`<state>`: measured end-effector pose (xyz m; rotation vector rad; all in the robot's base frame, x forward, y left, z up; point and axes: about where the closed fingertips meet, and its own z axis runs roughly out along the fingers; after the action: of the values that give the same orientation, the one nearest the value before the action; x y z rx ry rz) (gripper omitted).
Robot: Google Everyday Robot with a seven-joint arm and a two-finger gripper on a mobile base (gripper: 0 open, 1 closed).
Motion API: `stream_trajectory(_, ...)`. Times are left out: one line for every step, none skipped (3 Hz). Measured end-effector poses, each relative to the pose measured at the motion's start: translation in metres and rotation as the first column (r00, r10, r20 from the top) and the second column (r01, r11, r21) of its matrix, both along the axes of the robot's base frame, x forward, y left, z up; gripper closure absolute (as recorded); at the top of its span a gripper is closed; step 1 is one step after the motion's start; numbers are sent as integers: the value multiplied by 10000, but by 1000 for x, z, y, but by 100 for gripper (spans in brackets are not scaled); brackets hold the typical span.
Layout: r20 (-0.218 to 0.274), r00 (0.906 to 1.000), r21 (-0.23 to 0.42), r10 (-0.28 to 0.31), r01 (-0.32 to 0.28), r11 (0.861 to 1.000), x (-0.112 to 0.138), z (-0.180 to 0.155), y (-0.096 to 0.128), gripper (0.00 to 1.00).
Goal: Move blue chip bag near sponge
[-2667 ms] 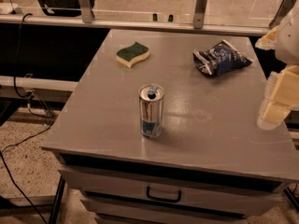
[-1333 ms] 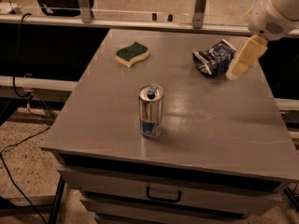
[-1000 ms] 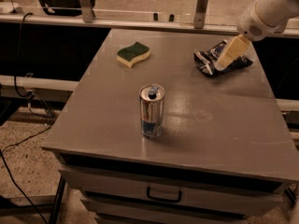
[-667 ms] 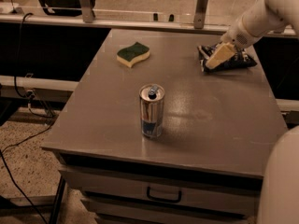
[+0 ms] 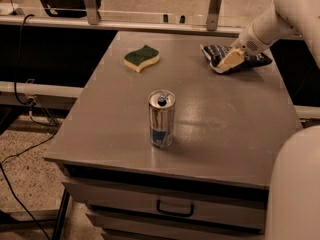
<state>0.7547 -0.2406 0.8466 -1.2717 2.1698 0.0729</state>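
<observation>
The blue chip bag, dark navy with white lettering, lies at the far right of the grey table. My gripper reaches down from the upper right and rests on the bag's left half, covering part of it. The sponge, green top over pale yellow foam, lies at the far left of the table, well apart from the bag.
A silver-and-blue drink can stands upright near the table's middle front. A drawer with a handle sits below the tabletop. A rail with posts runs behind the table. My arm's white body fills the lower right corner.
My gripper has come in from the right edge, swung left and down, and now rests on the chip bag. The bag has shifted slightly; the sponge and can have stayed in place.
</observation>
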Motion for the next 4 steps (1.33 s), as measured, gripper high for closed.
stream_trajectory(2,10000,2,3,-3,10000,0,4,0,98)
stream_trajectory(6,10000,4,3,-3,10000,0,6,0,100)
stream_trajectory(801,9951,612,585,-635,9961,-8,38,13,100)
stream_trajectory(1901,9732,1189,1297,-1539,9809,-24,83,29,100)
